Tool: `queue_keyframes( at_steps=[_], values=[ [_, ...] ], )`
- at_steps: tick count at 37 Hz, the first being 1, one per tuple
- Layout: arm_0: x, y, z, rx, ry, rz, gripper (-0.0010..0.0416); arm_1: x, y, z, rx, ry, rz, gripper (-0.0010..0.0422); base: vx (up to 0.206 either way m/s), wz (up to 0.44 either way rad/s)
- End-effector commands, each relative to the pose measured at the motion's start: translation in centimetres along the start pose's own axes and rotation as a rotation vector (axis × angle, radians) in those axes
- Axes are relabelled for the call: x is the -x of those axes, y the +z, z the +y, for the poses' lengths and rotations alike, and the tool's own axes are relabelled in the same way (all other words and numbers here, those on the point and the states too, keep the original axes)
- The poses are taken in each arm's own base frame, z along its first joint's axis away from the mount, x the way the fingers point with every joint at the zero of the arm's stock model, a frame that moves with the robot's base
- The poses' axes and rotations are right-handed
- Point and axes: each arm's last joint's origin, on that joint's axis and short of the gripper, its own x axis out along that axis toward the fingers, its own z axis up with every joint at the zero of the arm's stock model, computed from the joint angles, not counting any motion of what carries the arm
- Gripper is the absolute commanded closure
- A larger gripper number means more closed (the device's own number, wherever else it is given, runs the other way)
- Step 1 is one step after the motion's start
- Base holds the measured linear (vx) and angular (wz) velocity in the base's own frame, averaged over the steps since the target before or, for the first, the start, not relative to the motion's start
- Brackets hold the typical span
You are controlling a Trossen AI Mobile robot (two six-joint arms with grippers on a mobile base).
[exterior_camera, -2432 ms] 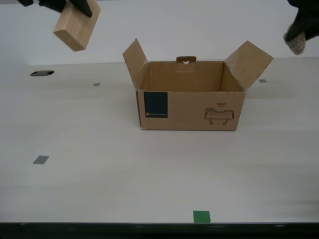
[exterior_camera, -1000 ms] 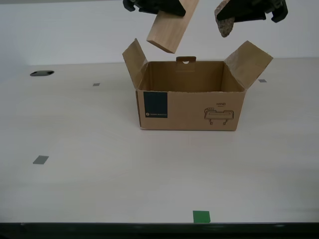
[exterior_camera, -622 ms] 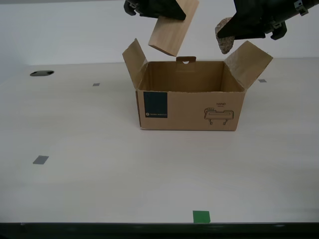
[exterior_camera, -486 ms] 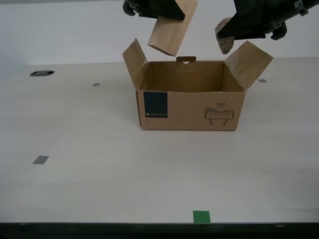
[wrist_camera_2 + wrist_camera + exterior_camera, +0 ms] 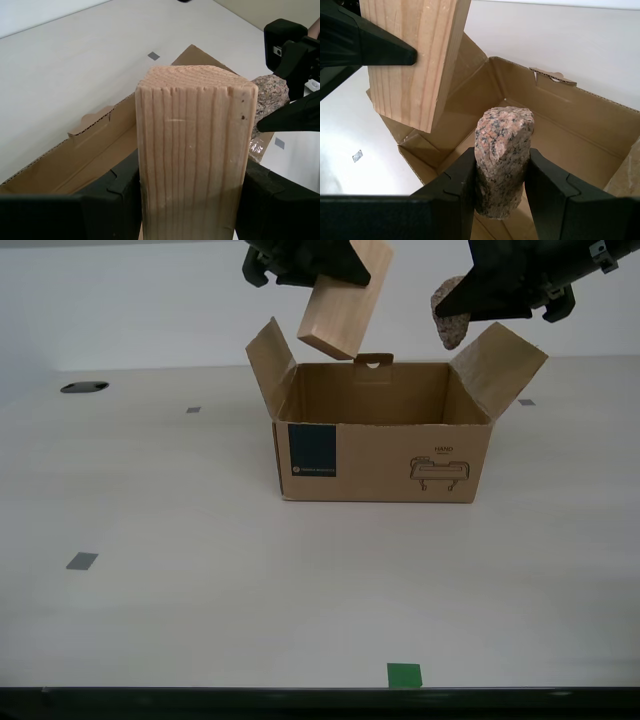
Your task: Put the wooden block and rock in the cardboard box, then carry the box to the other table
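Brown corrugated cardboard, the cardboard box (image 5: 383, 445) stands open on the pale counter (image 5: 200, 570), its side flaps raised and its tab with a hole upright at the back wall. My second claw (image 5: 192, 200) is clamped on the wooden block (image 5: 345, 302), its two black fingers (image 5: 107, 200) pressed flat against opposite sides; the block hangs tilted above the box's opening, its lower end just over the rim near the flap on the exterior view's left. My first claw (image 5: 501, 195) is clamped on the rock (image 5: 452, 317), a speckled pinkish-grey lump squeezed between both fingers (image 5: 457, 195), held above the box beside the other raised flap. Block and rock are near each other over the box but apart, and neither touches the cardboard. Inside, the box floor that shows looks bare. Grey square markers (image 5: 82, 561) and a green square (image 5: 404, 675) lie on the counter around the box, well apart from it.
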Motion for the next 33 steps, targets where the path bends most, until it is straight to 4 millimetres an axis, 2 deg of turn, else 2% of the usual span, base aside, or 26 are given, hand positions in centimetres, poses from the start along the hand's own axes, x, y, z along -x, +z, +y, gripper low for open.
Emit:
queue_keyframes(
  at_steps=[1,7,11,33],
  values=[
    [0.01,0.09,0.01,0.003,-0.003,-0.006,0.0403,0.01,0.08,-0.07,-0.007,-0.005,-0.004,0.0360,0.000,0.000],
    [0.00,0.06,0.02,0.001,-0.003,-0.003,0.0399,0.01,0.08,-0.07,-0.006,-0.005,-0.004,0.0323,0.000,0.000],
    [0.00,0.06,0.01,0.001,-0.004,-0.003,0.0375,0.01,0.08,-0.07,-0.006,-0.005,-0.004,0.0304,0.000,0.000],
    [-0.01,0.03,-0.04,-0.013,-0.028,0.000,0.0132,0.01,0.08,-0.06,0.006,-0.003,-0.004,0.0196,0.000,0.000]
  ],
)
